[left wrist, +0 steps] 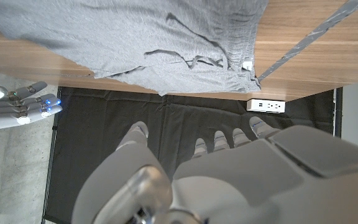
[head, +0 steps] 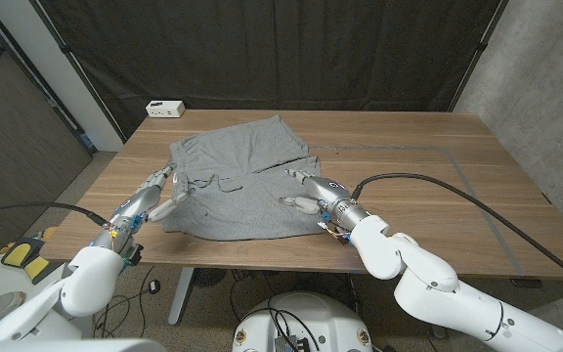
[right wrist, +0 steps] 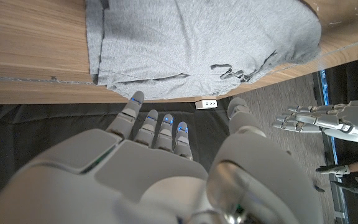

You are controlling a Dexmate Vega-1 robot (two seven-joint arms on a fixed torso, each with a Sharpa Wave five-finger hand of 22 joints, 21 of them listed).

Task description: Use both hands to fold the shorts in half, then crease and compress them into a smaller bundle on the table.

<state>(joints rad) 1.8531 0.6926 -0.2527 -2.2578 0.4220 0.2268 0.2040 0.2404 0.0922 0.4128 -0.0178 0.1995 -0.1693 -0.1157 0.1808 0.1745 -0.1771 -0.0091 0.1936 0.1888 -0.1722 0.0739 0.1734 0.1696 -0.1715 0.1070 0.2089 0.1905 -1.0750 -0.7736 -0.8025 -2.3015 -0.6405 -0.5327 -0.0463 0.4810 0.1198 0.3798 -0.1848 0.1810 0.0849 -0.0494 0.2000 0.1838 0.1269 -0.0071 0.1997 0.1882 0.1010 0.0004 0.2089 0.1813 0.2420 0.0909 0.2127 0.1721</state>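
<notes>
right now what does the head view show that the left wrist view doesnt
Head view alone: both arms reaching in, the whole wooden table, and the taped rectangle outline on it. Left wrist view alone: the palm side of the left hand close up, fingers apart, holding nothing. Both share the grey shorts with their drawstring, the white power strip, and the right hand, open.

Even, soft overhead light falls on the wooden table (head: 409, 156), with only faint shadows under the grey shorts (head: 235, 176) and no hard glare. The head view is sharp but bends slightly at its edges. In both wrist views the near hand looms large and slightly soft
</notes>
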